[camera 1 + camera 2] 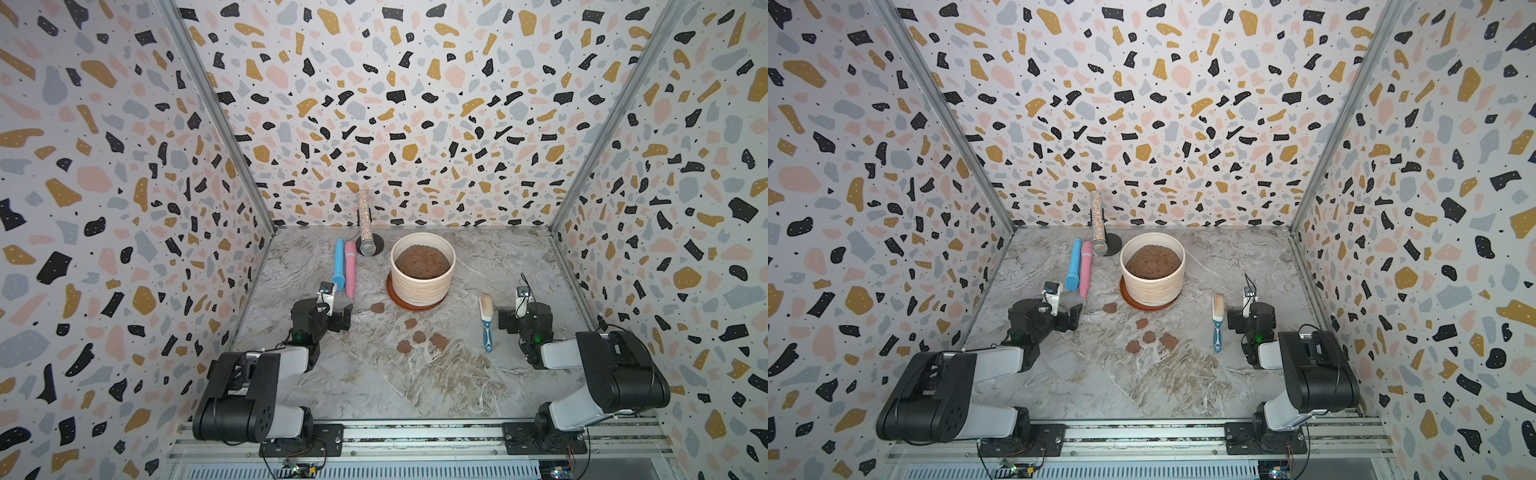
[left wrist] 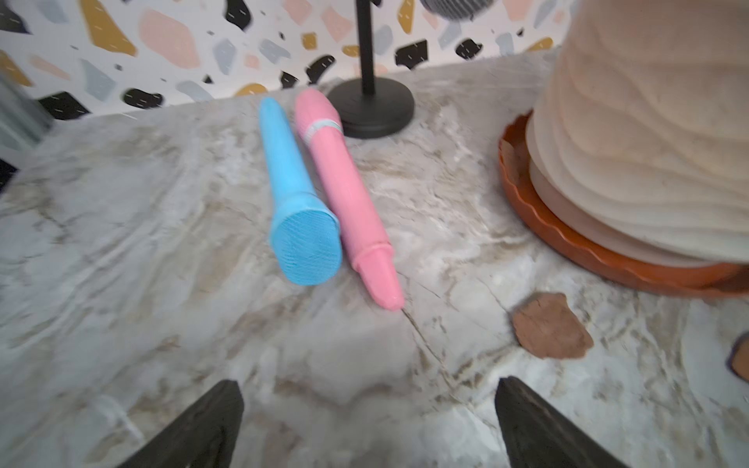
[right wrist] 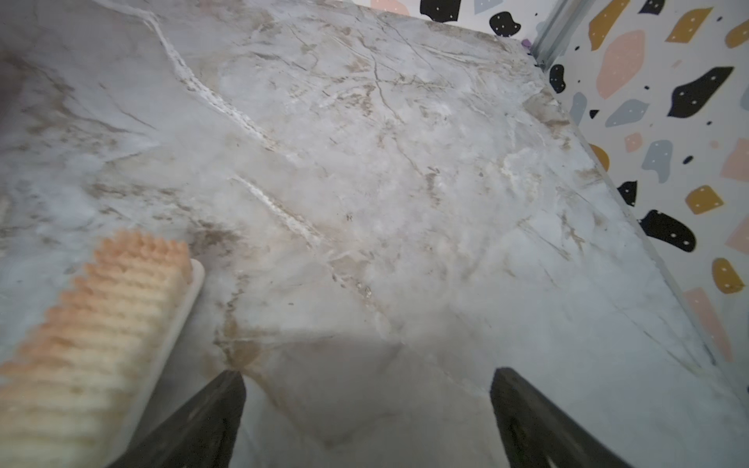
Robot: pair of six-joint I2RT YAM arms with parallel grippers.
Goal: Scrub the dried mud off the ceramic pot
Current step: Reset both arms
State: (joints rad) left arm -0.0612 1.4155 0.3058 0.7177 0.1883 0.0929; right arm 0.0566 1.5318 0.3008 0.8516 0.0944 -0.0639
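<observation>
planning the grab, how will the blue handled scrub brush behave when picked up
The scrub brush looks rigid plastic, so probably won't flop. Its bristle head is bulkier than the slim handle, so it may dip head-first. Flat-sided, unlikely to roll.

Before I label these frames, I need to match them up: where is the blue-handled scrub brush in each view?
In a top view: scrub brush, right of centre, head toward the back wall.
In a top view: the brush, right of centre too.
Left wrist: not in it.
Right wrist: only its bristle head, beside the right tool.
Shared landmark: marble tabletop, in all four.
</observation>
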